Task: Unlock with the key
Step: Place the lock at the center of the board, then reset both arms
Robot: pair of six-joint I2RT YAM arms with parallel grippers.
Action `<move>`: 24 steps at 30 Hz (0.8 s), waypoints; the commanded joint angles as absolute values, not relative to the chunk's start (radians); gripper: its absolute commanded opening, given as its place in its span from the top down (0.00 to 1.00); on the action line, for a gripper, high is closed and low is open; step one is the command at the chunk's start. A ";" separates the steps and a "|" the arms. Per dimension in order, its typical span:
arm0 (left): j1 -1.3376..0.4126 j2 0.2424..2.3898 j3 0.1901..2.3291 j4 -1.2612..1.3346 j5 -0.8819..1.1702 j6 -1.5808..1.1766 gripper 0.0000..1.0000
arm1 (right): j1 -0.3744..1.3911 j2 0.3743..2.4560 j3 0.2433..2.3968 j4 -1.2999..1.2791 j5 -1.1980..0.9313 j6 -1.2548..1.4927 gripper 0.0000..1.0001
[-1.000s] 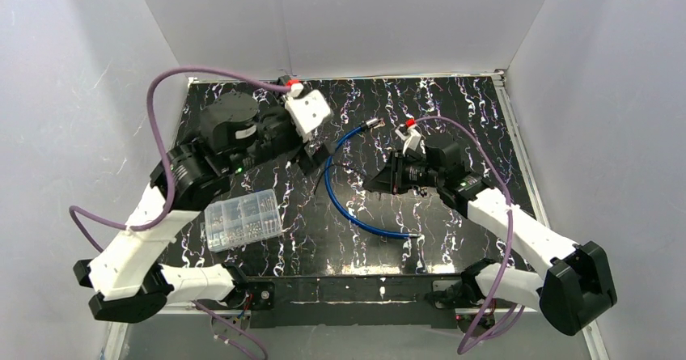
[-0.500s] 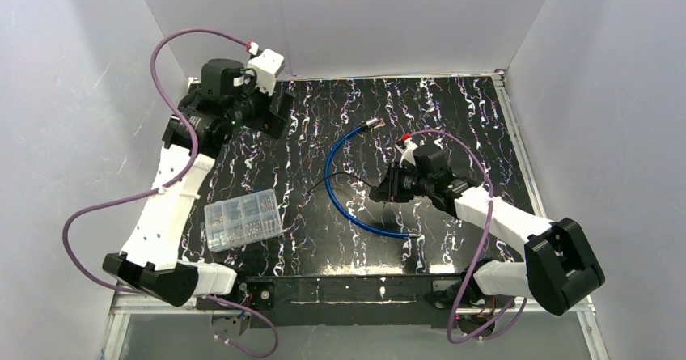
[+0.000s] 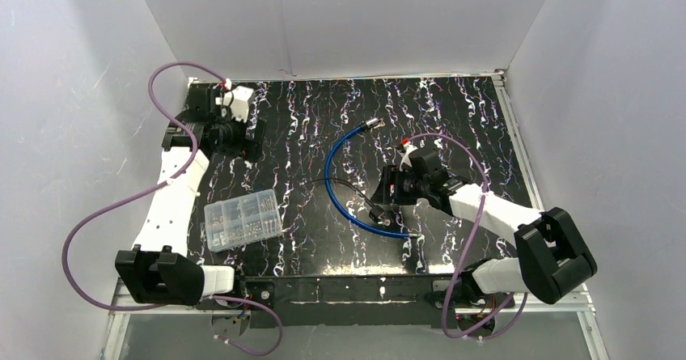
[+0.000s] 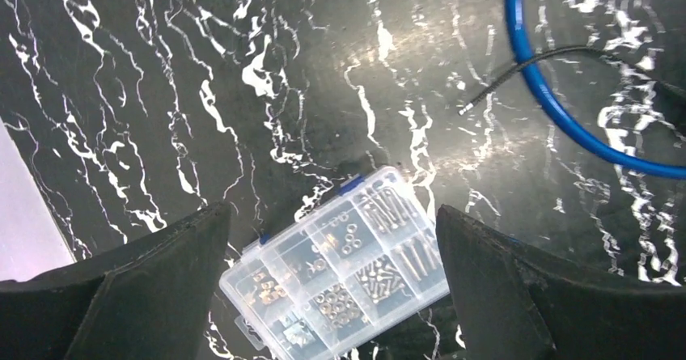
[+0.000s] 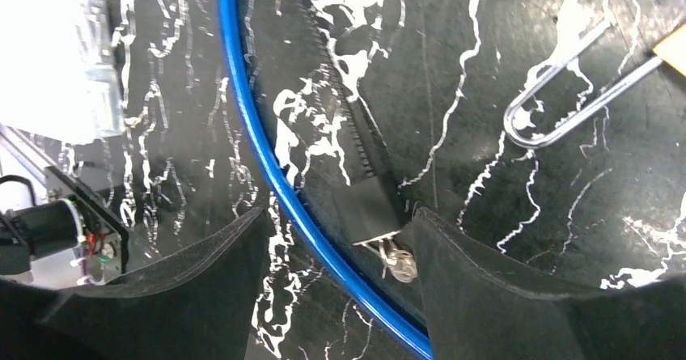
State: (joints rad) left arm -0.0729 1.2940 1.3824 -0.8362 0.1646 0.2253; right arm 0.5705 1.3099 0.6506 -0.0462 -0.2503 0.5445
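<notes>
Marbled table: right gripper is hovering spread astride the key, having just released it; left gripper is idling released, 10 o'clock

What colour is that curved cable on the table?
Bright blue; the cable shows best in the right wrist view.

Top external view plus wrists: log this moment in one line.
left tool: open, far-left, holding nothing | right tool: open, low, straddling black strap end beside blue cable | parts box: clear of both
</notes>
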 commanded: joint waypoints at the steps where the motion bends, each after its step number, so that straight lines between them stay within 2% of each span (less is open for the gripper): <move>1: -0.032 1.184 1.255 -0.772 0.208 0.255 0.02 | 0.569 1.339 0.650 -0.093 -0.199 0.520 0.26; 5: -0.031 1.142 1.168 -0.697 0.197 0.230 0.02 | 0.569 1.306 0.679 -0.149 -0.155 0.496 0.24; 13: -0.029 1.210 1.114 -0.582 0.080 0.125 0.02 | 0.510 1.203 0.908 -0.349 -0.010 0.423 0.18; 16: -0.028 1.189 1.076 -0.446 0.020 0.073 0.02 | 0.457 1.138 0.949 -0.361 0.214 0.449 0.16; 20: -0.028 1.124 0.963 -0.250 0.056 0.071 0.02 | 0.444 1.088 0.892 -0.300 0.643 0.472 0.16; 24: -0.028 1.145 0.900 -0.205 0.060 0.067 0.02 | 0.430 1.084 0.802 -0.133 0.796 0.248 0.15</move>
State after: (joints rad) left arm -0.0305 1.1602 0.9436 -0.3321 0.0654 0.0867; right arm 0.4413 1.0623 0.8892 -0.2506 0.4558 0.4257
